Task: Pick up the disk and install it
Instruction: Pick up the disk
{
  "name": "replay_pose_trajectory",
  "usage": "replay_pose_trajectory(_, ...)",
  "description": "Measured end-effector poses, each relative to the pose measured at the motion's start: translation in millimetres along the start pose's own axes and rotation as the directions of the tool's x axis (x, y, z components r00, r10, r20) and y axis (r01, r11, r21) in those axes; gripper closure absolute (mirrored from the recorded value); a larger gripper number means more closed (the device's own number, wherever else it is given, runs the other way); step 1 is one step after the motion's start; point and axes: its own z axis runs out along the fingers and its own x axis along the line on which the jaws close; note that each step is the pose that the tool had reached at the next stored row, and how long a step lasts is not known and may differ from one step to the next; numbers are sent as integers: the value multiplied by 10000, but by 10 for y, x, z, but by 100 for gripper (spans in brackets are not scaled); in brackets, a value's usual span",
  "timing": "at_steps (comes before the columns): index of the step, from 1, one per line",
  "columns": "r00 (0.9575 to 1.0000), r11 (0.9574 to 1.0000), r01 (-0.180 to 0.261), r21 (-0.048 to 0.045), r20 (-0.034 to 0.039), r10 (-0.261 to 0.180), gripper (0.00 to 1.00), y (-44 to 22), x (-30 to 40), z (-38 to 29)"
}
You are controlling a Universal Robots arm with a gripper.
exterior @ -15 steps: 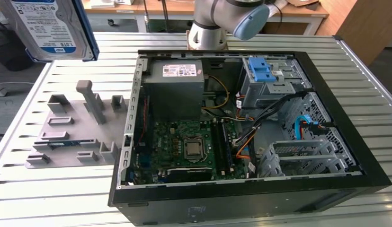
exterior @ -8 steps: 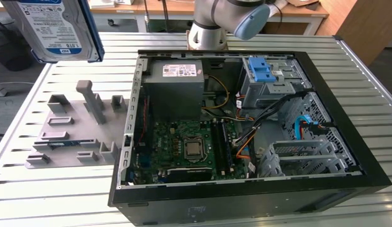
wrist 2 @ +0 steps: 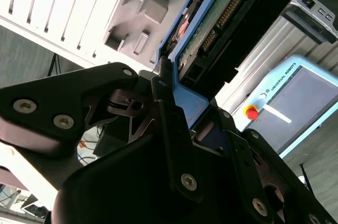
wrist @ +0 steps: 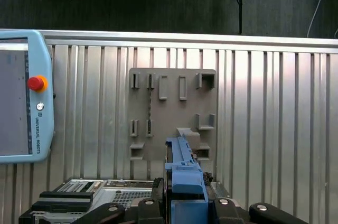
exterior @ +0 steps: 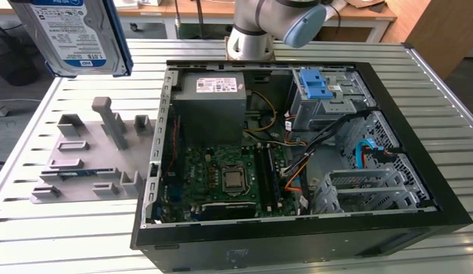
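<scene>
1. The disk [exterior: 78, 35] is held high above the table [exterior: 61, 228], at the exterior view's upper left. Its label faces that camera, and it is well apart from the case [exterior: 297, 237].
2. In both wrist views the gripper [wrist 2: 187, 108] is seen clamped on the disk's blue carrier, with a jaw pressed against each side. The slab juts out beyond the fingers.
3. The step in hand is judged to be the carry toward the case. Since only one end is gripped, a firm hold and a smooth, swing-free path are called for.
4. The grey rack [exterior: 88, 160] is judged to lie on the table beneath the disk. Its upright posts are edges to be cleared.
5. The case is ringed by raised walls. Inside, the drive cage [exterior: 328, 105] with its blue latch [exterior: 316, 85] is crowded by cables [exterior: 328, 137] and flanked by the power supply [exterior: 213, 97].
6. Open room is judged to lie above the case and above the table beside it.
</scene>
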Motion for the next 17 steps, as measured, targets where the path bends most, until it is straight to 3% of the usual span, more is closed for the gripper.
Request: replay_pose_trajectory(17,10000,10000,0,-13,0,0,64,-251,74,-6)
